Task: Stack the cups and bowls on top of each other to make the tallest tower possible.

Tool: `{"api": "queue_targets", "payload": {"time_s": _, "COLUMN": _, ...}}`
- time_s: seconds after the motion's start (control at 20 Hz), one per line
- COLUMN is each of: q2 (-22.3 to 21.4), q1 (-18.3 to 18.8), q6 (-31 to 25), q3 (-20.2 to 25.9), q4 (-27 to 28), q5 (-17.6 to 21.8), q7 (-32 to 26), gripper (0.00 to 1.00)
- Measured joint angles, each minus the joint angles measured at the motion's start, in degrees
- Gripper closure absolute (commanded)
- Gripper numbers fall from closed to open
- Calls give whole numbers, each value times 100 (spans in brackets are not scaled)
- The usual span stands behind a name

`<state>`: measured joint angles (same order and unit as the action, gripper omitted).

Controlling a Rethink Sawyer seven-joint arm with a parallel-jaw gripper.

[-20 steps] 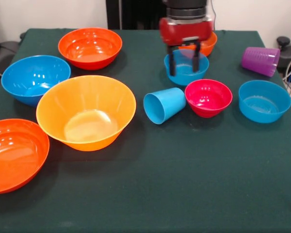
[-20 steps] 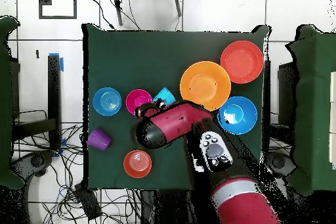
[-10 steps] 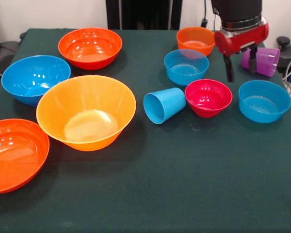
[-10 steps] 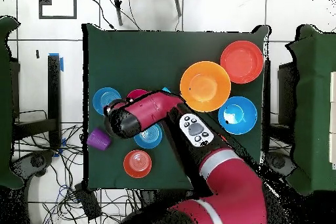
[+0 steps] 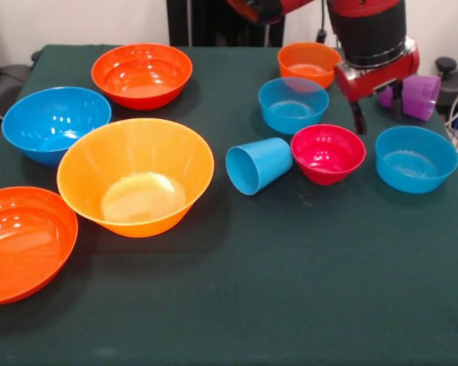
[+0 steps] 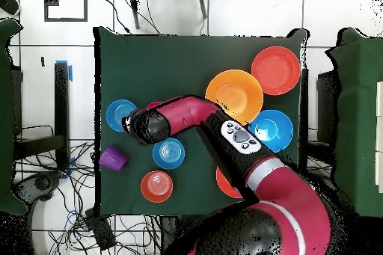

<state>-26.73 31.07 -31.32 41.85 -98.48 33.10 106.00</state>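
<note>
Front view: tool [image 5: 378, 107], fingers spread, hangs between purple cup [image 5: 412, 95] and pink bowl [image 5: 328, 152]

We count two cups on the desk [image 5: 290, 305]: one light blue cup [image 5: 258, 165] lying on its side and one purple cup [image 5: 418, 96], also tipped over.

We count eight bowls. Four are large: one yellow-orange bowl [image 5: 135, 176], one large blue bowl [image 5: 55, 124], and two red-orange bowls [image 5: 142, 74] [image 5: 23, 240]. Four are small: two small blue bowls [image 5: 292, 104] [image 5: 416, 158], one magenta-pink bowl [image 5: 328, 153] and one small orange bowl [image 5: 308, 63].

We see one robot arm [image 6: 262, 200] with one pincer [image 5: 379, 107].
</note>
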Motion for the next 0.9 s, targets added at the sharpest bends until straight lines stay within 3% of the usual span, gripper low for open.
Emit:
{"api": "queue_targets", "payload": {"time_s": 0.55, "q2": 564, "q1": 676, "q6": -803, "q3": 525, "q4": 208, "q5": -8, "q7": -92, "gripper": 0}}
{"api": "queue_targets", "payload": {"time_s": 0.9, "q2": 689, "q1": 1003, "q6": -1222, "q3": 769, "q4": 209, "q5": -55, "q7": -92, "gripper": 0}}
